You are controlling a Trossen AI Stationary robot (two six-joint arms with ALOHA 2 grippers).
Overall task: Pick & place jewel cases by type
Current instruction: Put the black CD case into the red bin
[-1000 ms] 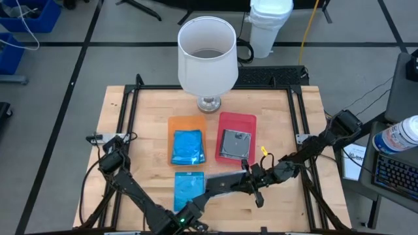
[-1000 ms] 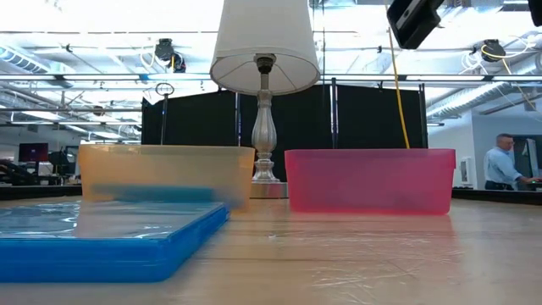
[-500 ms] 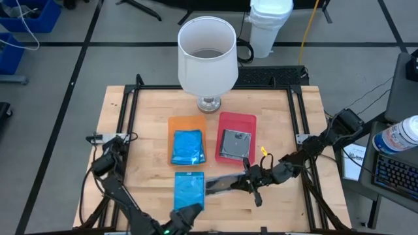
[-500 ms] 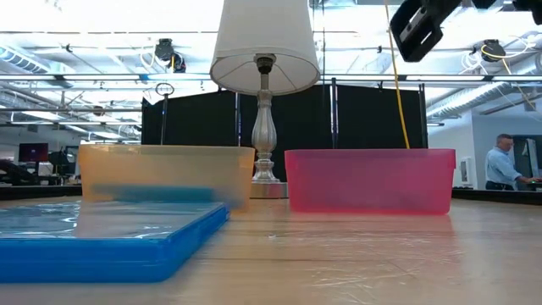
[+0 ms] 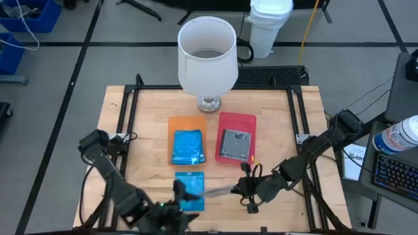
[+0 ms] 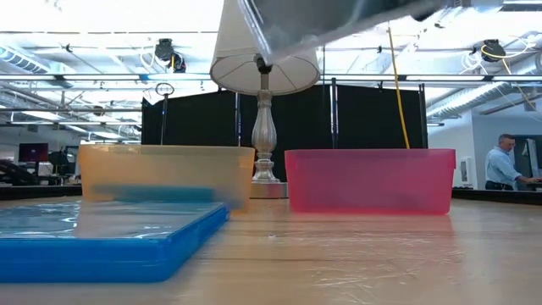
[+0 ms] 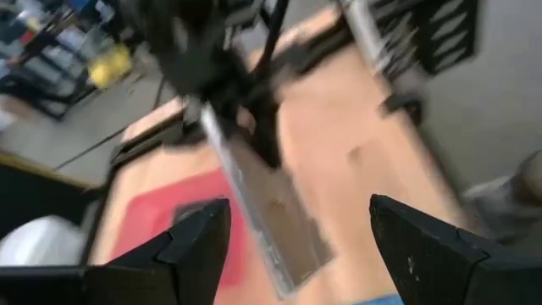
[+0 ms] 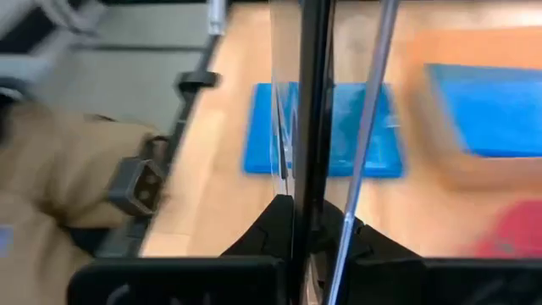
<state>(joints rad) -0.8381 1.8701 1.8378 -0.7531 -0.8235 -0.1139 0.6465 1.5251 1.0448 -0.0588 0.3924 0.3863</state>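
My right gripper (image 5: 230, 190) is pinched tight on a thin clear and grey plastic jewel case (image 5: 217, 190). I hold the case up in the air, above the wooden table (image 5: 147, 121), near the front edge. It sticks out toward my left side. My left gripper (image 7: 296, 246) is wide open and holds nothing. It is held high at the front of the table, close to a flat bright blue jewel case (image 5: 189, 190) that lies on the wood. Another blue case (image 5: 188, 146) lies in the orange plastic tray (image 5: 186, 122). A dark grey case (image 5: 235, 144) lies in the red plastic tray (image 5: 236, 119) beside it. A white lamp (image 5: 207, 55) stands behind both trays.
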